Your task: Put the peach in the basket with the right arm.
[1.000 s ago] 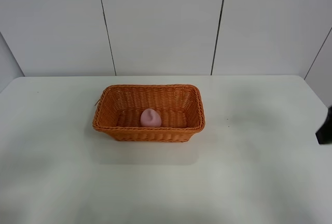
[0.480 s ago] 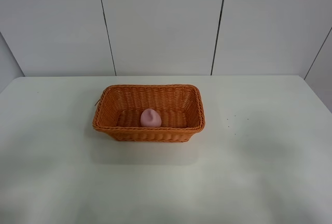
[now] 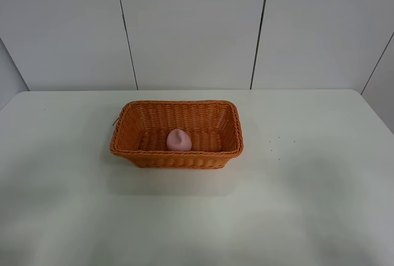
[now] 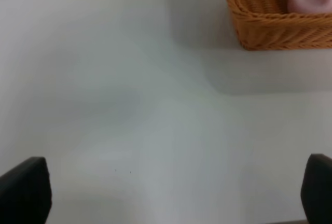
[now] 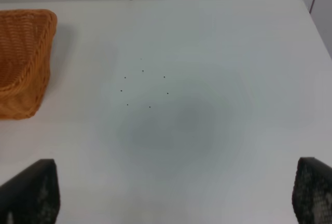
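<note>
Room: white panelled wall behind a pale worktop (image 3: 308, 204), evenly lit, nothing moving that I can see.
Basket: the basket (image 3: 177, 134) sits near the middle of the worktop, long side toward me, upright.
Peach: the peach (image 3: 179, 140) lies inside the basket on its woven floor, close to the near wall, pointed end up.
Right arm: out of the high view; its wrist camera looks down on bare worktop with the basket's end off to one side.
Right gripper (image 5: 176, 190): fingers (image 5: 31, 190) spread wide at the frame's corners, nothing between them.
Left gripper (image 4: 171, 190): fingers also wide apart and empty, well apart from the basket.
Progress: by my reckoning the job is done; the peach is in and released.
Left to do: nothing beyond parking the arms.
</note>
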Motion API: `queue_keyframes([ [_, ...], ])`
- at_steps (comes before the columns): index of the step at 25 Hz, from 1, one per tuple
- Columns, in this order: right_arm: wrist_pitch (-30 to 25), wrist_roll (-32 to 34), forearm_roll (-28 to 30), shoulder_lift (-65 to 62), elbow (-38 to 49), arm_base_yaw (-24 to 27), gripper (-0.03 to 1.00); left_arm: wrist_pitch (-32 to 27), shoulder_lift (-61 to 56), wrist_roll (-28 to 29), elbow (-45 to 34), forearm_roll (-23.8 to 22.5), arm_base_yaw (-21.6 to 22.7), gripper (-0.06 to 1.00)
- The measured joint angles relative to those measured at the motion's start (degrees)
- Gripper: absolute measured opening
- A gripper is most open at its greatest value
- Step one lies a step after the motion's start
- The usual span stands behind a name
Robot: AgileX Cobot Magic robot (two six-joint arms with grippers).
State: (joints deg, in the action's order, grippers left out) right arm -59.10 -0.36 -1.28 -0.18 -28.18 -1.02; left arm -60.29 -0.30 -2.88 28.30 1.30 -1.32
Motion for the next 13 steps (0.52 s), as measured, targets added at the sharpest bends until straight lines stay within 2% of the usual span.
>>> queue_keyframes([
  [13,0.0,0.0,0.06,0.0,0.0,0.0,0.7,0.0,0.0,0.0,0.0,0.0,0.0,0.99],
])
